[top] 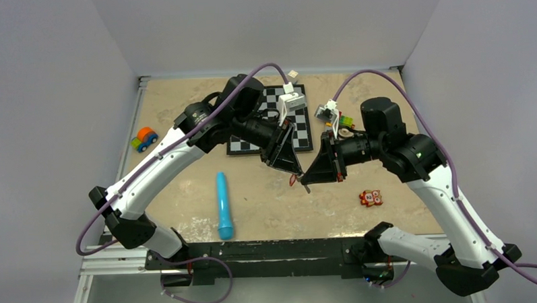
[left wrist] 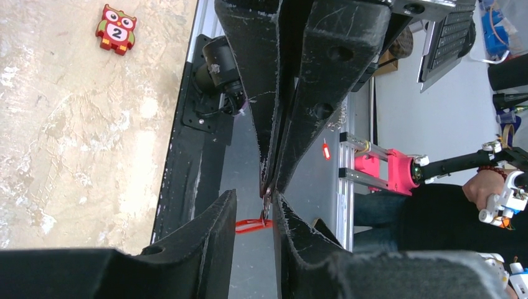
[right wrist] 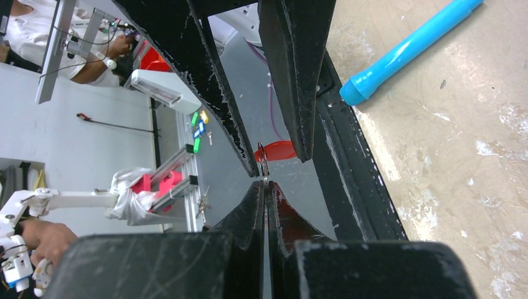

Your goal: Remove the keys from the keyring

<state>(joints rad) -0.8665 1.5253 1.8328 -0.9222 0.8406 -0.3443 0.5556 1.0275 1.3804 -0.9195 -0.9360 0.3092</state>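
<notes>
Both grippers meet in mid-air above the table's middle. My left gripper (top: pixel 295 172) (left wrist: pixel 255 199) is closed on the keyring's small red tag (left wrist: pixel 249 224), which spans the gap between its two fingers, edge-on. The tag also shows in the right wrist view (right wrist: pixel 277 150) and the top view (top: pixel 292 180). My right gripper (top: pixel 307 184) (right wrist: pixel 264 185) is shut tight, tip to tip with the left one. It pinches a thin silver metal piece, the key (left wrist: pixel 266 205) (right wrist: pixel 263 167), which hangs at the tag's end. The ring itself is small but visible at the fingertips.
A blue cylinder (top: pixel 224 205) (right wrist: pixel 411 47) lies on the table front left of the grippers. An orange owl toy marked 2 (top: pixel 370 198) (left wrist: pixel 116 29) lies front right. A chessboard (top: pixel 299 133) lies behind, a toy car (top: pixel 144 138) far left, small toys (top: pixel 342 122) back right.
</notes>
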